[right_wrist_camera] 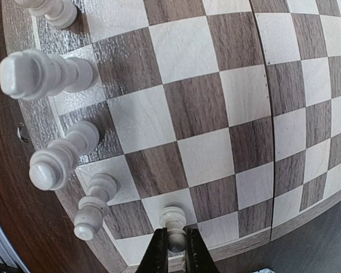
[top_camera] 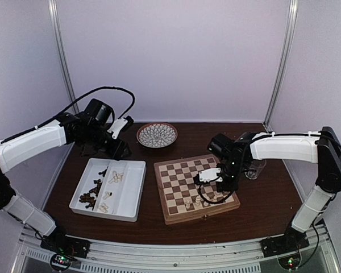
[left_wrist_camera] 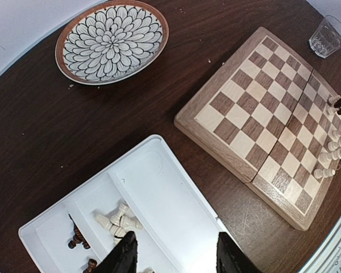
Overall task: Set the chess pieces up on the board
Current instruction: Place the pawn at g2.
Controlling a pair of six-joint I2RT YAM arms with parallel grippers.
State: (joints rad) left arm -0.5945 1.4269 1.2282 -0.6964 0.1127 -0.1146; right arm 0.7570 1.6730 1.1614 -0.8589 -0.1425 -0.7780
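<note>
Upright on the near-edge squares of the thick, tan-and-brown checked wooden board (top_camera: 179,176) stand turned cream-white chess pieces (right_wrist_camera: 57,162). The right claw (right_wrist_camera: 173,244) is clamped on one cream-white pawn (right_wrist_camera: 172,220). To the left, the left claw (left_wrist_camera: 173,253) hangs open above the smooth white three-compartment tray (left_wrist_camera: 159,187).

On the board (top_camera: 179,173) the far and middle squares are bare, so there is room to come down. White pieces (right_wrist_camera: 59,162) stand close together in a row along its near edge. The right gripper (right_wrist_camera: 175,239) is low there too, pinching a white pawn (right_wrist_camera: 173,219). A glass (left_wrist_camera: 328,36) stands near the board's right edge. Bare table (left_wrist_camera: 74,131) lies between the board, the plate (left_wrist_camera: 112,41) and the tray (left_wrist_camera: 159,187).
</note>
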